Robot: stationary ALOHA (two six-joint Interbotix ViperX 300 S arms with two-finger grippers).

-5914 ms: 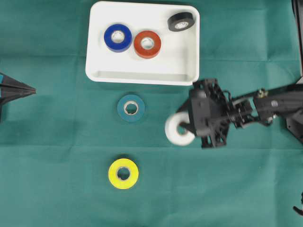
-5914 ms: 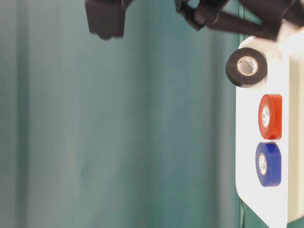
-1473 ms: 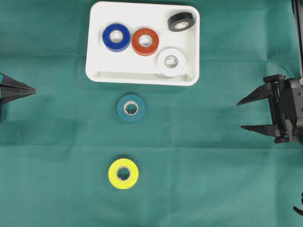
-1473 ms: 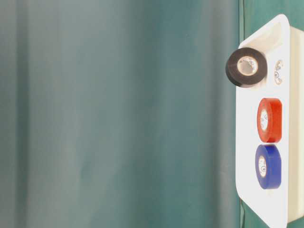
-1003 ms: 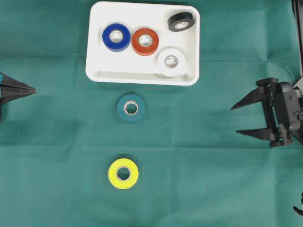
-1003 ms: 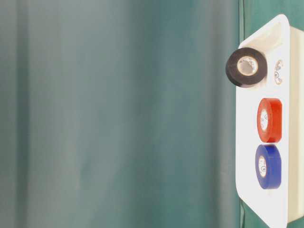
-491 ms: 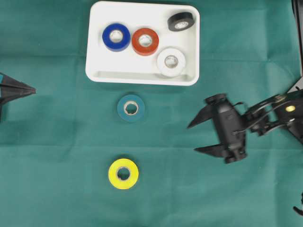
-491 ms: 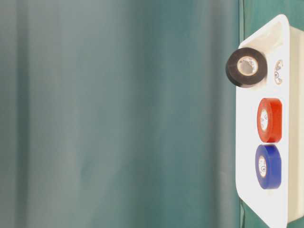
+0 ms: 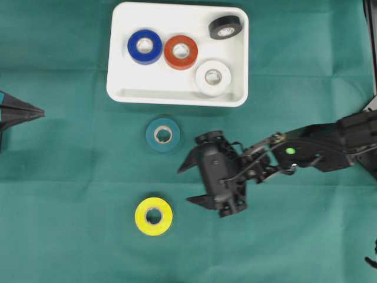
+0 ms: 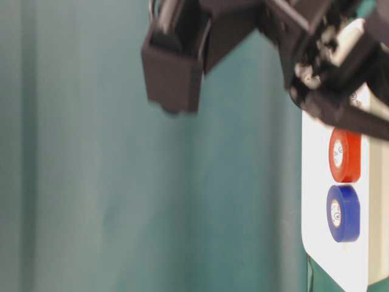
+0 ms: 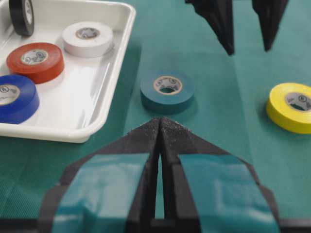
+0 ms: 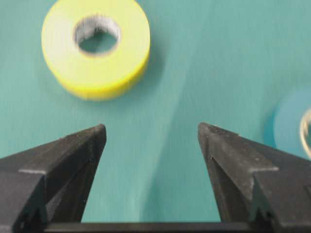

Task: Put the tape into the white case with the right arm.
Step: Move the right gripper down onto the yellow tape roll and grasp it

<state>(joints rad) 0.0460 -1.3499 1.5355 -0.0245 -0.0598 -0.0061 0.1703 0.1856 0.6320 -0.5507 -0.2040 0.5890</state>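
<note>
Right gripper (image 9: 189, 184) near the yellow tape (image 9: 154, 216).
Jaws spread wide, holding nothing, poised between yellow tape and teal tape (image 9: 163, 135).

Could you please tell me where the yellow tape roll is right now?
In the overhead view the yellow tape roll lies flat on the green cloth, lower centre-left, below the teal roll and left of the right gripper.

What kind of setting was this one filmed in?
Likely a lab tabletop set up for robot manipulation trials: a green cloth covers the table, two robot grippers face each other, and coloured tape rolls sit around a white case.
</note>
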